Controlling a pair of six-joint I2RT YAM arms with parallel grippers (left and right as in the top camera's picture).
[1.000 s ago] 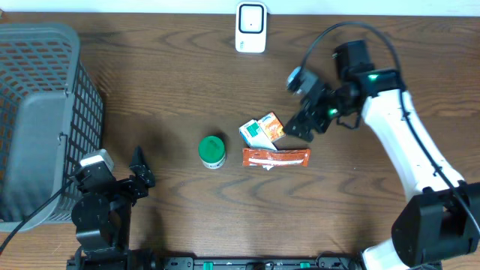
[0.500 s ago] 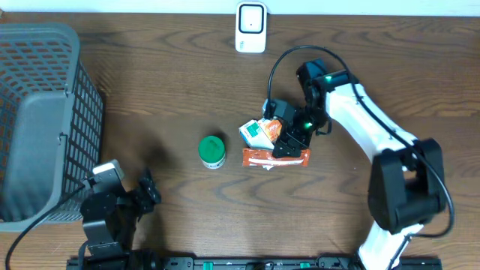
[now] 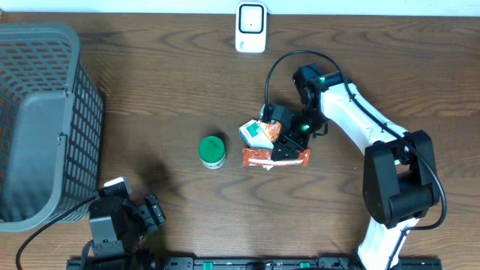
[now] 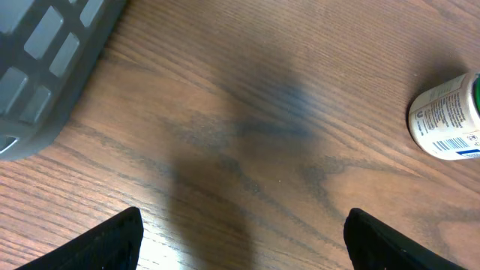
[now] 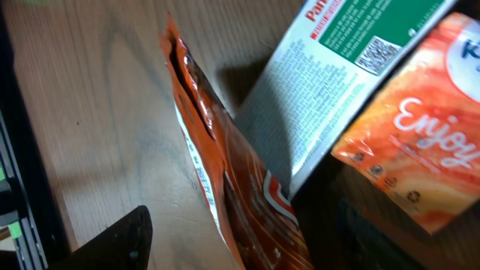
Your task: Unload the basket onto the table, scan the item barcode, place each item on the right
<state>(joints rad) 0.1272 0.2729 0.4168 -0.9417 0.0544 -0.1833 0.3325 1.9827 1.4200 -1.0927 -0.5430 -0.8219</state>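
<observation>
An orange snack packet [image 3: 259, 157] lies flat at mid-table, touching a green and white box [image 3: 259, 133] just behind it. My right gripper [image 3: 289, 146] is down over the packet's right half. In the right wrist view the packet [image 5: 225, 172] lies flat between the open jaws of that gripper [image 5: 247, 240]; the left finger [image 5: 112, 240] is clear of it. The box [image 5: 337, 82] shows a small square code. A white scanner [image 3: 250, 27] stands at the far edge. My left gripper [image 3: 146, 214] hangs open and empty near the front left.
A green-capped white bottle [image 3: 212, 151] lies left of the packet, also visible to the left wrist camera [image 4: 446, 116] with a barcode label. A grey mesh basket [image 3: 37, 112] fills the left side, its corner [image 4: 45, 67] close to the left gripper [image 4: 240, 240].
My right arm swung left and down onto the packet and box, and its jaws have narrowed. The left arm drew back toward the front edge.
</observation>
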